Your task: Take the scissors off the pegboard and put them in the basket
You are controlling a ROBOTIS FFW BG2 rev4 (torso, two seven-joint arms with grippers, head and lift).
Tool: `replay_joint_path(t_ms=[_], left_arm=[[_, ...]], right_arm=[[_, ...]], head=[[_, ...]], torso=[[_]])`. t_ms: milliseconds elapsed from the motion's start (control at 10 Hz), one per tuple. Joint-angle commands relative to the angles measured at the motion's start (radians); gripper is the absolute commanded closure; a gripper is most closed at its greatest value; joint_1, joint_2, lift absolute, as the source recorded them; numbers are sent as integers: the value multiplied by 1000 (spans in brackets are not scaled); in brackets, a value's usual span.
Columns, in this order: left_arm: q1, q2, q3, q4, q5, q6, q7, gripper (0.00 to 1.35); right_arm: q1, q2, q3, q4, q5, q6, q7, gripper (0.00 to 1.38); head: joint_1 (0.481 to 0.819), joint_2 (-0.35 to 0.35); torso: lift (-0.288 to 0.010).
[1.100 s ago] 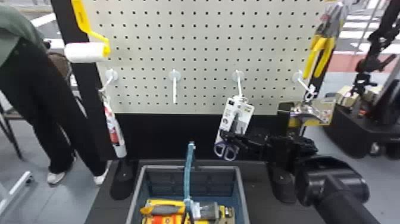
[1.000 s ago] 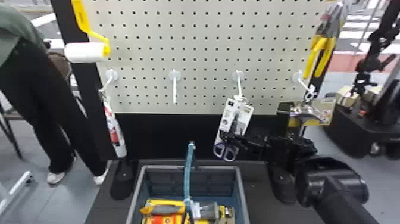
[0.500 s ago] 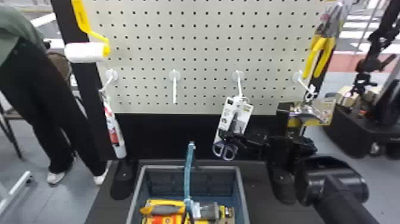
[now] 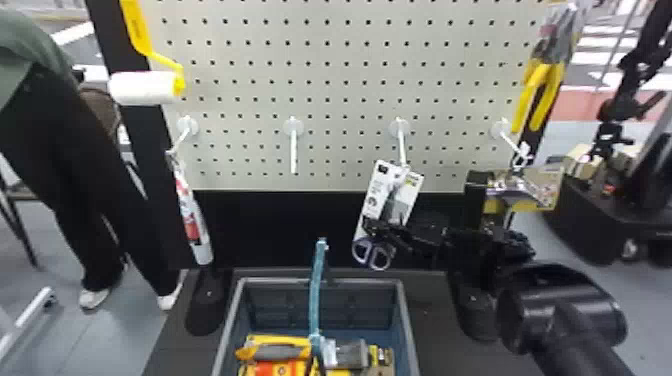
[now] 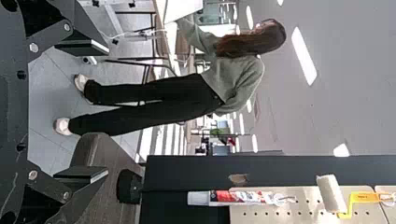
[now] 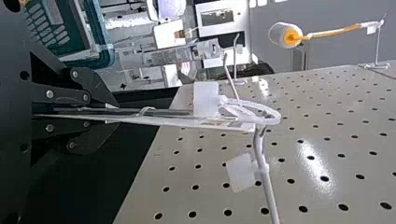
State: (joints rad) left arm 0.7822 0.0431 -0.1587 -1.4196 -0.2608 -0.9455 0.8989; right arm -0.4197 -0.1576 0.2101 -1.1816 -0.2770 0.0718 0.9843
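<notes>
1. In the head view, we are seeing the scissors [image 4: 372, 252] hanging below a hook [image 4: 401, 145] on the pegboard [image 4: 345, 107], right of centre. Their long axis is running roughly upright, the top leaning right, the handles low and left. Our right end effector [image 4: 382, 229] is meeting the pack from the right, just above the handles. The basket [image 4: 360, 281] is sitting lower, nearer and to the left.
2. In the left wrist view, our left end effector [image 5: 100, 111] is standing wide and empty, well apart; the right is clearly the closer arm.
3. In the right wrist view, we are pinching the scissors' pack between narrowed fingers, its loop [image 6: 268, 115] still circling the hook. We are judging that the pull needs to go near, along the hook, before any lowering leftward.
</notes>
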Motion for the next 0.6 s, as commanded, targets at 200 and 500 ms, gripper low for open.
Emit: replay_joint_path(t_ms=[200,500], left_arm=[[0,1,-2,0,2,2,0,369],[-2,1,-2,0,2,5,0,369]], right_arm=[[72,-17,0,-108,-21,37,-13,1194],[160,-17,-25,-219,-50,60,-42,1194]], head=[[549,0],[549,0]], torso=[[-100],[-100]])
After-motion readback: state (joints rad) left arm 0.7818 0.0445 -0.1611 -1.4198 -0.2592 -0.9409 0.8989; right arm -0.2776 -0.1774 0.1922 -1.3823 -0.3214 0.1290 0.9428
